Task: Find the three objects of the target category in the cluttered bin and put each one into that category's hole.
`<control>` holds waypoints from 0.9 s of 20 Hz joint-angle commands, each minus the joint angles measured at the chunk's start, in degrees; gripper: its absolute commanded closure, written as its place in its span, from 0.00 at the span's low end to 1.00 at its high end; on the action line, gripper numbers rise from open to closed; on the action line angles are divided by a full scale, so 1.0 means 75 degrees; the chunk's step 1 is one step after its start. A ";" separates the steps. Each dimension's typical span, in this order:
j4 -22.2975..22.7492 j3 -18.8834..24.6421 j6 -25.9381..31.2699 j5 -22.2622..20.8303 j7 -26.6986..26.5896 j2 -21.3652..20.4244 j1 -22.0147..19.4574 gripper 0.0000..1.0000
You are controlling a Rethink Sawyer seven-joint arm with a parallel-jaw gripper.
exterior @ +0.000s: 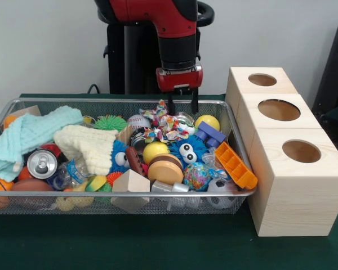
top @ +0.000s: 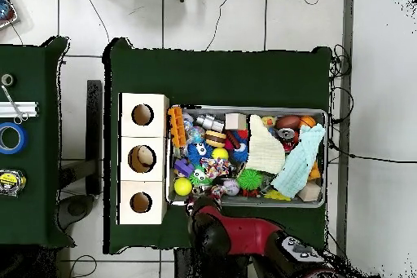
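Note:
The wire-mesh bin (exterior: pixel 236 130) sits on the green table, crammed with toys, balls and cloths; it also shows in the overhead view (top: pixel 327 156). Three pine cubes stand beside it. The smallest hole (exterior: pixel 262 79) looks to be in the cube farthest from the front camera, nearest the robot in the overhead view (top: pixel 141 202). My gripper (exterior: pixel 183 104) is open and empty. It hangs just above the bin's far rim, over a knotted colourful rope toy (exterior: pixel 160 120) and beside a yellow ball (exterior: pixel 207 121). In the overhead view my arm (top: pixel 224 226) covers it.
The bin holds a teal cloth (exterior: pixel 28 135), a cream cloth (exterior: pixel 87 145), a soda can (exterior: pixel 41 163), a baseball (exterior: pixel 138 121), a blue googly-eyed plush (exterior: pixel 186 151), an orange plastic piece (exterior: pixel 235 164) and wooden blocks (exterior: pixel 130 183). A side table with tape rolls (top: pixel 11 138) stands apart.

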 commanded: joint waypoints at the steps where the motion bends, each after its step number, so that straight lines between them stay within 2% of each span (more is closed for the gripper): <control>1: -0.0278 -0.0011 -0.0332 -0.0730 0.0832 0.0377 -0.0348 0.00; 8: 0.0197 0.0481 0.0672 -0.1035 0.0583 -0.0658 -0.1097 0.00; 13: 0.0361 0.1284 0.1764 -0.0719 0.0292 -0.1521 -0.1676 0.00; 18: 0.0162 0.1820 0.2554 -0.0305 0.0247 -0.1868 -0.1818 0.00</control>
